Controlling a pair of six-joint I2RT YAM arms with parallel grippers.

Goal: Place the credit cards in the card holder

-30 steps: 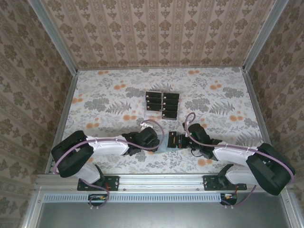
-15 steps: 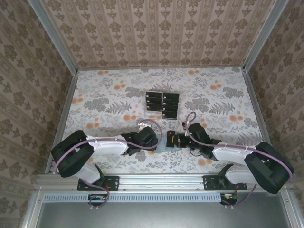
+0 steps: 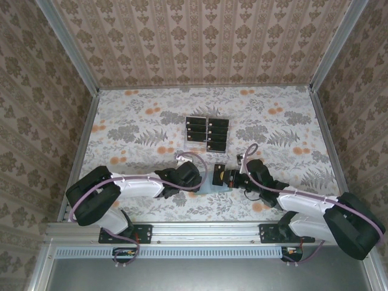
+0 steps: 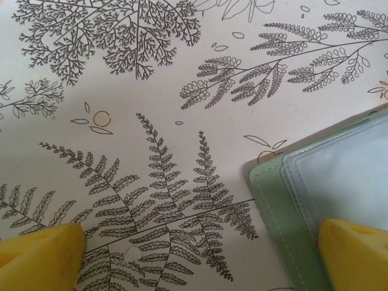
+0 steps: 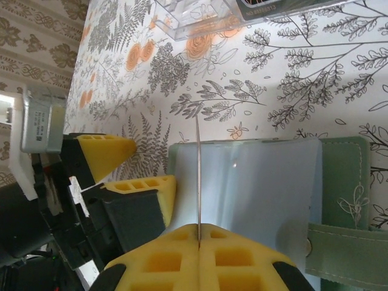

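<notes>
Insertion step in hand. Right end effector (image 5: 198,239) is clamped on one credit card (image 5: 197,176), held nearly flat over the clear sleeve of the card holder (image 5: 343,176). Left end effector (image 4: 200,242) has jaws wide, one pad at the holder's corner; contact unclear.

Next move likely calls for lowering the card and finding the sleeve mouth.

Holder is sage-green, stitched, with a strap, at 6 o'clock on the counter (image 3: 133,121). Spare cards (image 3: 216,130) sit in the rack (image 3: 189,144) at 12 o'clock.

The right end effector (image 5: 199,237) pinches a credit card (image 5: 197,176) by its edge, nearly flat over the clear sleeve of the card holder (image 5: 342,176) on the floral worktop (image 5: 315,73); the left end effector (image 5: 145,167), fingers parted, sits at the holder's edge
</notes>
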